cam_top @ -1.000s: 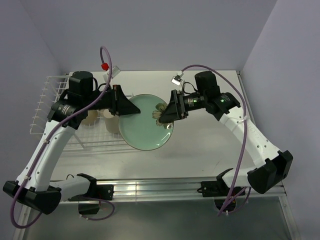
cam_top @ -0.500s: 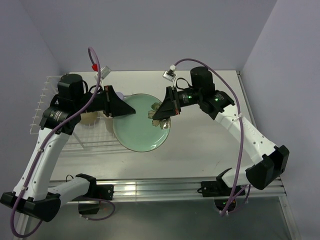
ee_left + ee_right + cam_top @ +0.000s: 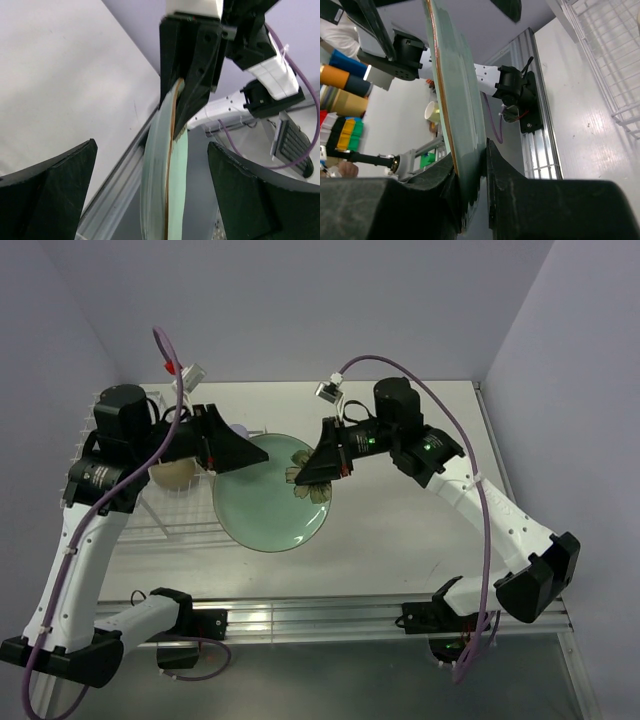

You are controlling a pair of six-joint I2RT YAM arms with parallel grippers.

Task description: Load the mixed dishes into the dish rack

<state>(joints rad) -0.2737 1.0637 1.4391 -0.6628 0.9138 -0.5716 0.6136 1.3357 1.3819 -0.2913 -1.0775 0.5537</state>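
Handover of plate (image 3: 265, 510), by the look of it, on way to rack (image 3: 170, 522). Called for closing right tool squarely on rim, clear of left tool, before any release, and for keeping plate on edge for slotting in. Plate: hung tilted above worktop (image 3: 420, 510), just beside rack. Left tool: spread wide astride rim, not seen touching it. Right tool: clamped on opposite rim at flower motif (image 3: 318, 490).

Setting: robotics lab test cell. White table (image 3: 400, 530) boxed by plain pale walls (image 3: 300, 310) at 9, 12 and 3 o'clock. Aluminium rail (image 3: 310, 618) at 6 o'clock, carrying two arm bases (image 3: 175, 608). Purple cables (image 3: 486, 540) run loose. Right wrist view: coloured spools (image 3: 340, 70) and paper cup (image 3: 432, 111) in the room beyond.
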